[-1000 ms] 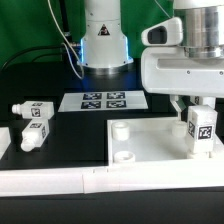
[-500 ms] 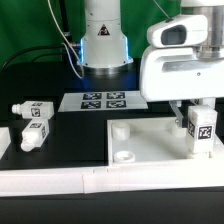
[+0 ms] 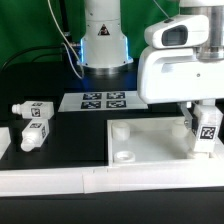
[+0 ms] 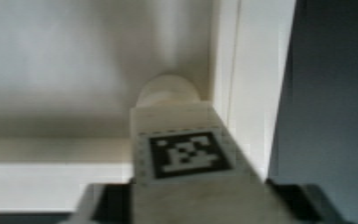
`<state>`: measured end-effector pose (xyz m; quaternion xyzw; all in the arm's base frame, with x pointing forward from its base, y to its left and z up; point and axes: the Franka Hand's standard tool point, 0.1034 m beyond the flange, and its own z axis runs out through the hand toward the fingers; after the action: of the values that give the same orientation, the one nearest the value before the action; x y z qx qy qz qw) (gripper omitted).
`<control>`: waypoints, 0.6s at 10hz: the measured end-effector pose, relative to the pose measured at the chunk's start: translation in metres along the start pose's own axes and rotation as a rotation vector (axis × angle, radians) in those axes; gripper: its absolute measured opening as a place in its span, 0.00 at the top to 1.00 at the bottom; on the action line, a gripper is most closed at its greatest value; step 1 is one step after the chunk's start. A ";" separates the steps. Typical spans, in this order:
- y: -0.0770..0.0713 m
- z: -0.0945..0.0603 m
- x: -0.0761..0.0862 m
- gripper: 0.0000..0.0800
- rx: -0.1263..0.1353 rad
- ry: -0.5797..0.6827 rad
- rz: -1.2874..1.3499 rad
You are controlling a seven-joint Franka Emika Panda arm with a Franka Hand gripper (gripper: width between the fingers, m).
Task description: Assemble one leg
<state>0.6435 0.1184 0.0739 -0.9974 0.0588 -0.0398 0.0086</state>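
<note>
Exterior view: the white square panel (image 3: 160,142) fills the lower right of the frame. At the right edge, the gripper (image 3: 205,128) is clamped on the leg (image 3: 207,127), upright over the panel's corner. The marker board (image 3: 104,100) lies centre; two spare legs (image 3: 32,121) lie at left.

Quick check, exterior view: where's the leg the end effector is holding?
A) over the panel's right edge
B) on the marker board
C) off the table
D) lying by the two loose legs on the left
A: the end effector grips the leg at the white panel's right edge.
</note>
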 end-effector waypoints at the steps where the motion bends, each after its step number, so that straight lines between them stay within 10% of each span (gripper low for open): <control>1: 0.001 0.000 0.000 0.64 0.001 0.000 0.072; 6: 0.008 0.003 0.001 0.64 0.044 0.023 0.829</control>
<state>0.6442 0.1099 0.0712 -0.8885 0.4545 -0.0455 0.0447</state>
